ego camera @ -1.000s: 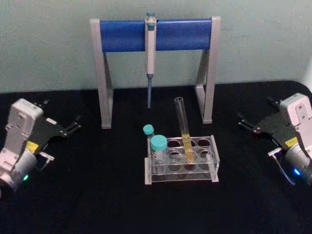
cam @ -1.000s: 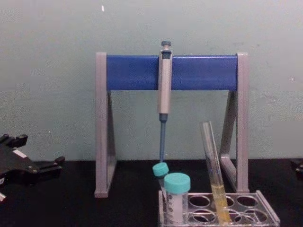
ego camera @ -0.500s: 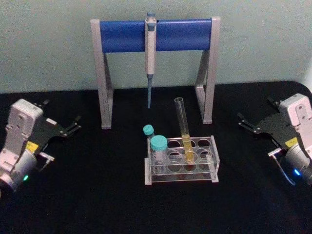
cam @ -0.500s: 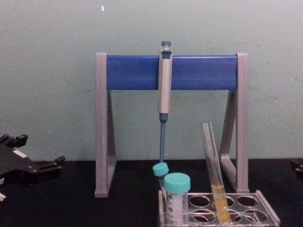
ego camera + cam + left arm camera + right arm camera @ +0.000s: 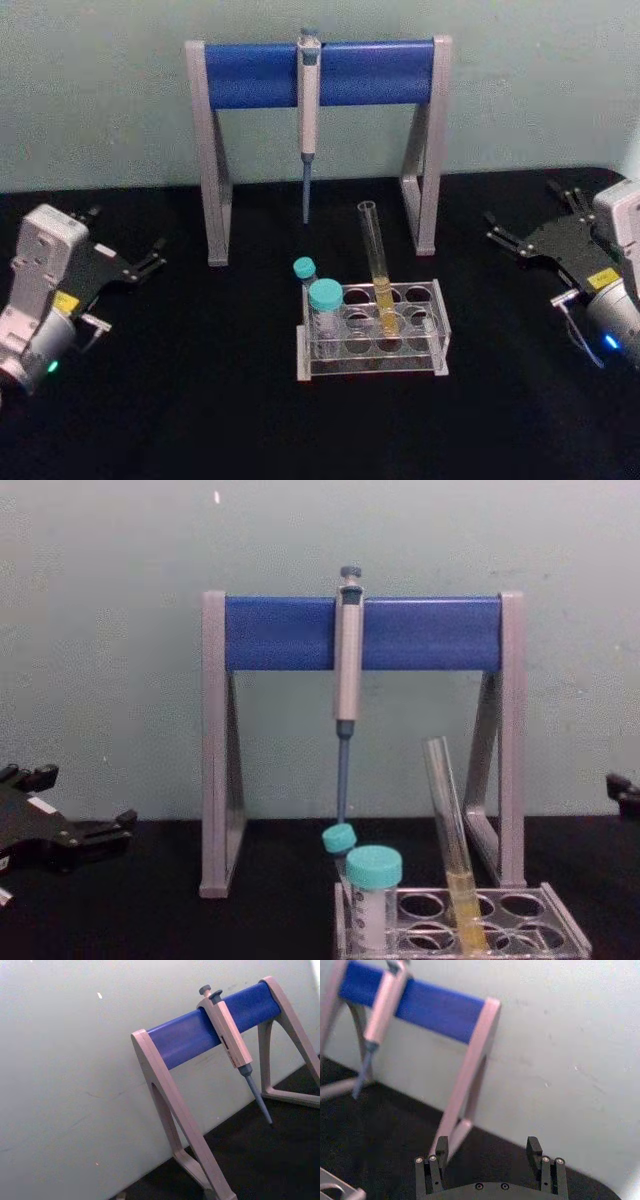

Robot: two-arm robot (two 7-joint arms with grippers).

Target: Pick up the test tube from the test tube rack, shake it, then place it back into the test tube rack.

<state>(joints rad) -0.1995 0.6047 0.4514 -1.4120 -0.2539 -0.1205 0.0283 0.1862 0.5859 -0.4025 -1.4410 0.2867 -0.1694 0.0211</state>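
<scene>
One pipette stand (image 5: pixel 320 72) is standing at the back. The left gripper (image 5: pixel 128 228) and right gripper (image 5: pixel 525 215) are hovering at the table's sides, fingers spread and empty. One test tube rack (image 5: pixel 372 358) is sitting mid-table, its base cut off in the chest view. It is holding one test tube (image 5: pixel 377 260) in a middle hole, near upright, mouth leaning left, and two teal-capped tubes (image 5: pixel 325 296).
</scene>
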